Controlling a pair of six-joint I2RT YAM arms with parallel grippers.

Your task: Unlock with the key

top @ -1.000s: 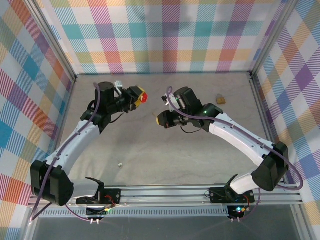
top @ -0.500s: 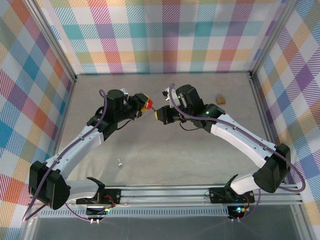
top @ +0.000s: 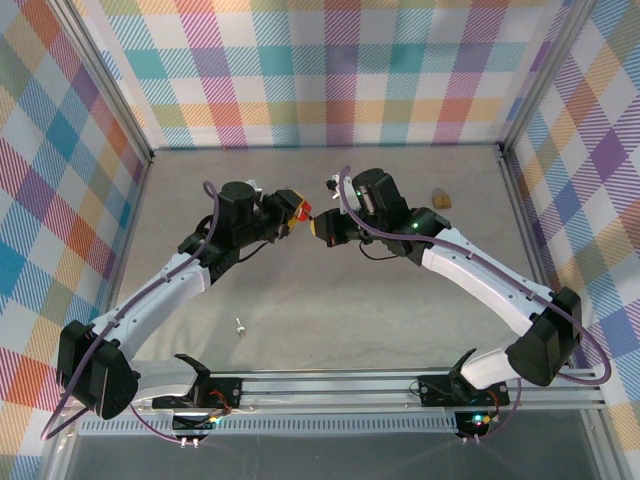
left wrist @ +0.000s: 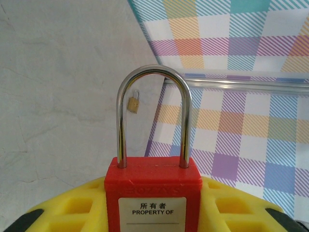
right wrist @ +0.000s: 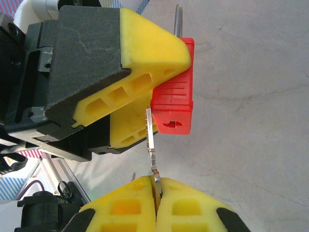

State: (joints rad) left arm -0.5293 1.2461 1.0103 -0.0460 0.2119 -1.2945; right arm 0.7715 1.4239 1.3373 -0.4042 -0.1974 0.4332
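My left gripper is shut on a red padlock, whose steel shackle stands closed and upright in the left wrist view. The padlock's red body carries a white "PROPERTY OF" label and sits between yellow pads. My right gripper is shut on a silver key. The blade points at the padlock's underside. Its tip lies just left of the keyhole, outside it. The two grippers nearly meet above mid-table, the right gripper just right of the padlock.
A small brass padlock lies on the grey table near the back right wall, seen through the shackle as a brass padlock. A tiny metal piece lies near the front left. Plaid walls surround the table.
The left arm has swung right and brought the red padlock up to the key. The right gripper shifted slightly up and left, then held still.
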